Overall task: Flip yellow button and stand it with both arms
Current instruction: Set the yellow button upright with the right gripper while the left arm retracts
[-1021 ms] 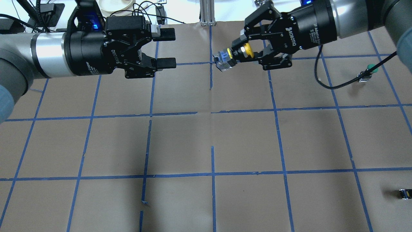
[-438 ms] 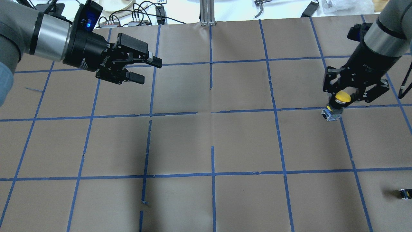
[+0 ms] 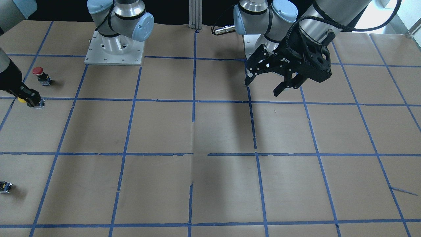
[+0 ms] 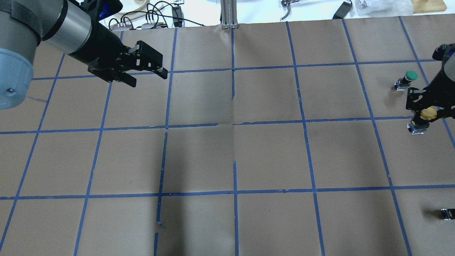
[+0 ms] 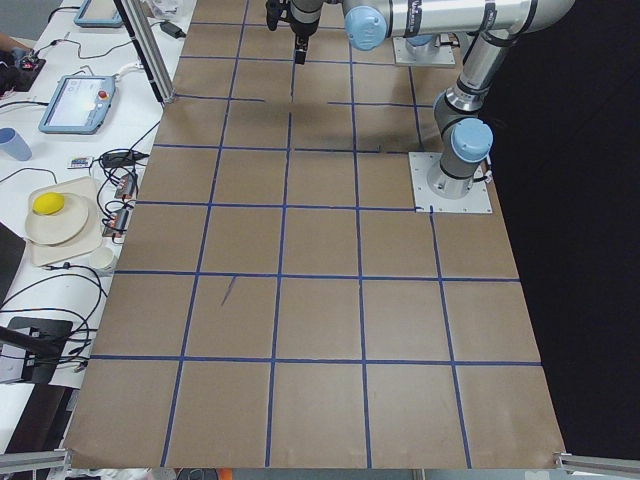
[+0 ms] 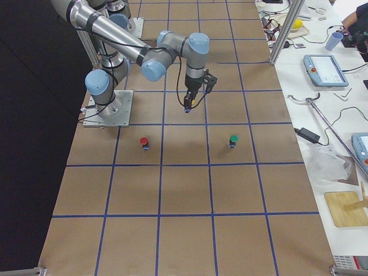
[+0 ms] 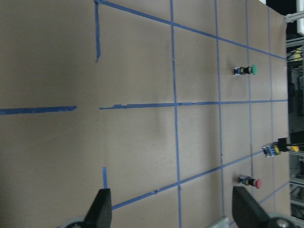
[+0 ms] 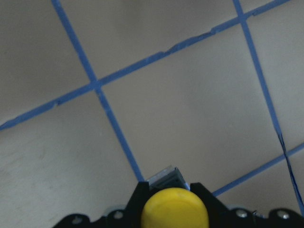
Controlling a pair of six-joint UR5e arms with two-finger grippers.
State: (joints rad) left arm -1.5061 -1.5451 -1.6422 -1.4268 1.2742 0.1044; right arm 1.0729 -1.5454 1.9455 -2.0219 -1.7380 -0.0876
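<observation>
Brown taped table [image 4: 270, 156]: at its right edge, the right gripper [image 4: 428, 110] is clamped on the yellow button [image 4: 429, 114], cap up, base well above the paper. The left gripper [image 4: 147, 79] hangs far away, jaws apart.

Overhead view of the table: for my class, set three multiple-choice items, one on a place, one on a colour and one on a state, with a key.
1. In the overhead view, where is the yellow button?
A. centre of the view
B. right edge
C. left edge

2. What colour is the cap of the other button standing free near it?
A. white
B. blue
C. green

3. How is the left gripper?
A. open and empty
B. shut on the yellow button
C. shut on a cable

Key: 1 B, the right gripper holds it at that edge; 2 C, its green cap shows plainly; 3 A, its fingers stand apart with nothing between them.
</observation>
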